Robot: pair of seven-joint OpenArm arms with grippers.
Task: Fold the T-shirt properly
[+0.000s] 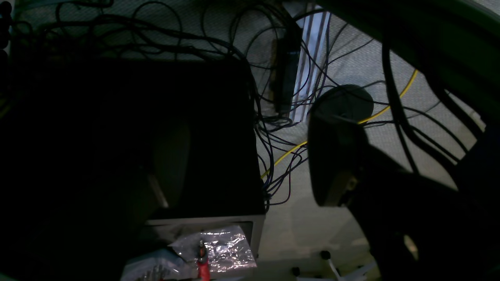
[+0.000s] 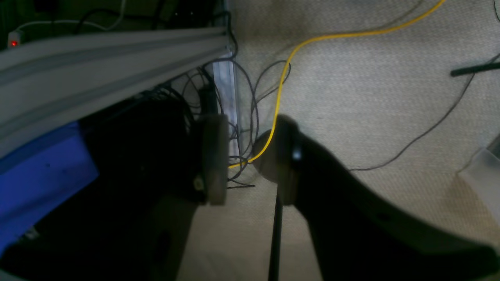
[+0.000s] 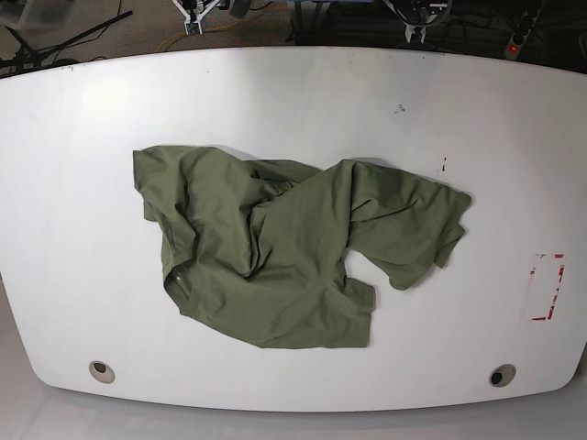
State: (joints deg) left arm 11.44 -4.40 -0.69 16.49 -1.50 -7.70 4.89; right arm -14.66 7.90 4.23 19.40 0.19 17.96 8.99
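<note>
The olive-green T-shirt (image 3: 275, 257) lies crumpled on the middle of the white table (image 3: 73, 183), with one sleeve flung out to the right and folds bunched across its centre. It appears in neither wrist view. Both arms are drawn back past the table's far edge. The right gripper (image 3: 196, 11) and the left gripper (image 3: 417, 16) only just show at the top. In the right wrist view the gripper (image 2: 246, 164) hangs over the carpet with its jaws apart and empty. In the left wrist view the gripper (image 1: 250, 168) is dark, its jaws wide apart and empty.
The table has two round holes (image 3: 102, 371) (image 3: 502, 375) near its front edge and a red dashed mark (image 3: 548, 286) at the right. Behind the table, a yellow cable (image 2: 281, 86), dark tangled cables (image 1: 273, 128) and an aluminium beam (image 2: 97, 66) show over the carpet.
</note>
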